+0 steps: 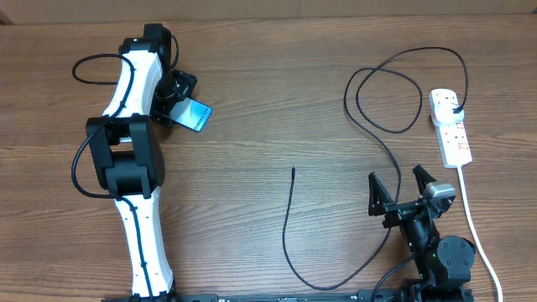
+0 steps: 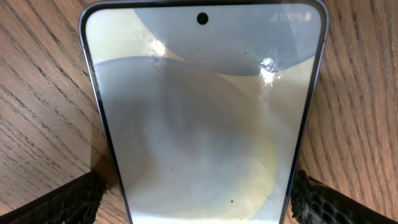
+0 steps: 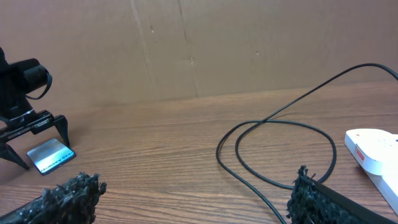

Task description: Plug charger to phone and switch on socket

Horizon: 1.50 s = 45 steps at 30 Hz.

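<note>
The phone lies face up on the table at the upper left and fills the left wrist view. My left gripper is open, one finger on each side of the phone's near end. The charger cable loops across the right half of the table. Its connector tip lies free mid-table, and its white charger sits in the white socket strip. My right gripper is open and empty, over the cable, left of the socket.
The socket's thick white cord runs down the right side past my right arm. A cardboard wall stands behind the table. The right wrist view also shows the left gripper over the phone.
</note>
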### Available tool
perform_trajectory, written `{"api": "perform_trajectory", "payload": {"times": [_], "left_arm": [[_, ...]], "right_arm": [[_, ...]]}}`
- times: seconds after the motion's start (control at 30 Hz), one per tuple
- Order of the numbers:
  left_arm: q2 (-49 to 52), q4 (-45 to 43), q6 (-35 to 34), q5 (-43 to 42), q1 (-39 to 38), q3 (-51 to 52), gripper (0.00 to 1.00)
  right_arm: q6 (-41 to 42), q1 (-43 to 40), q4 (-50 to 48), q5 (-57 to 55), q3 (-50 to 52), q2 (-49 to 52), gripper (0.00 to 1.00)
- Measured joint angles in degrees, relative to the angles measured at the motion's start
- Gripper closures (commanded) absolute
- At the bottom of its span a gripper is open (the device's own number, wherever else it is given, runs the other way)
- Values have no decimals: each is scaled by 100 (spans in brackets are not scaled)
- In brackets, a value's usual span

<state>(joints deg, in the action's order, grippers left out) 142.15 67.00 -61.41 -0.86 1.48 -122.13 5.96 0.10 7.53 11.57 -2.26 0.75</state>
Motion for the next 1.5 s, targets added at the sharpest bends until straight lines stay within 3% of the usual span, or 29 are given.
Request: {"api": "perform_trajectory", "payload": {"times": [0.17,1.5], "left_arm": [[0,0,0,0,0,0,3],[0,125,-92,-107,0,-7,0]], "right_arm": [[0,0,4,0,0,0,0],[0,0,2,0,0,0,0]]}}
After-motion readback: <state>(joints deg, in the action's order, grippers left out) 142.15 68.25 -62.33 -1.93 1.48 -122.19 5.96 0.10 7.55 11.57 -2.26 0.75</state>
